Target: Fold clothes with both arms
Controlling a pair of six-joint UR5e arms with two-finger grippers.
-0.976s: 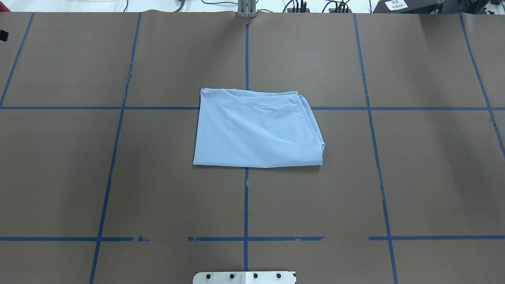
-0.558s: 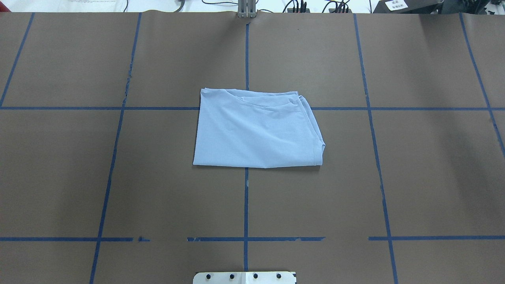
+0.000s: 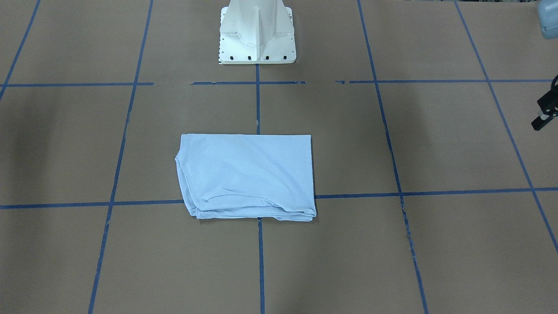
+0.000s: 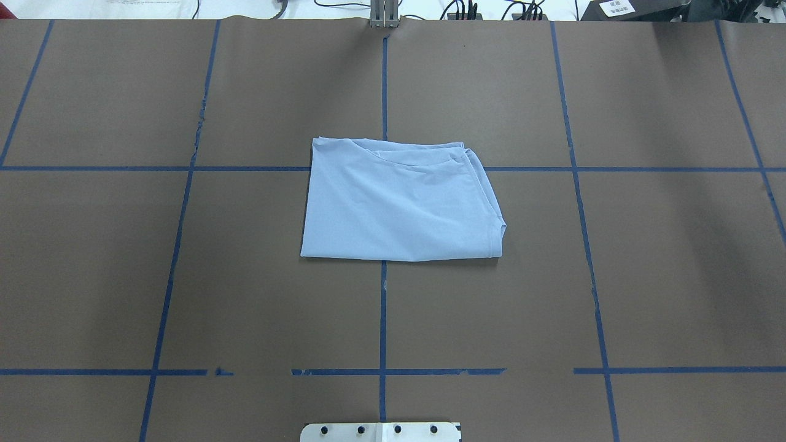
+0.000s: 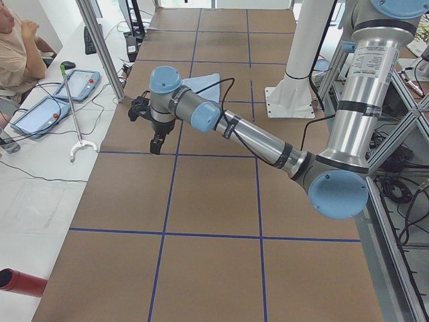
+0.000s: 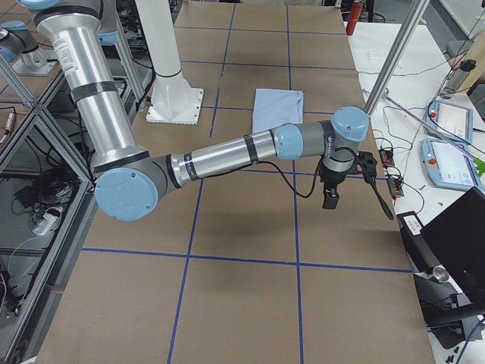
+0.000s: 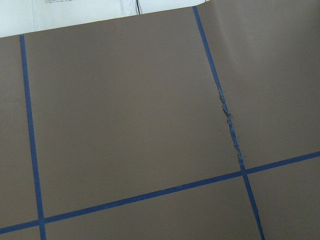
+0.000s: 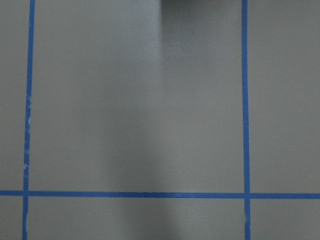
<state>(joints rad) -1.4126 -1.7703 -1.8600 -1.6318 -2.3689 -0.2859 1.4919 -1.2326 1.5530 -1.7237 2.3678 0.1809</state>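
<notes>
Brown-papered counter (image 4: 675, 276), blue tape (image 4: 382, 319) grid, folded light blue T-shirt (image 4: 399, 209) flat at center frame. Left end effector (image 5: 155, 144) and right end effector (image 6: 331, 199) hang well off it; can't tell if either's spread or closed.

Nothing is legible: the white label (image 4: 616, 7) at one o'clock in the overhead view carries print too small to read.

Folded light blue T-shirt (image 4: 399, 205), mid-table
</notes>
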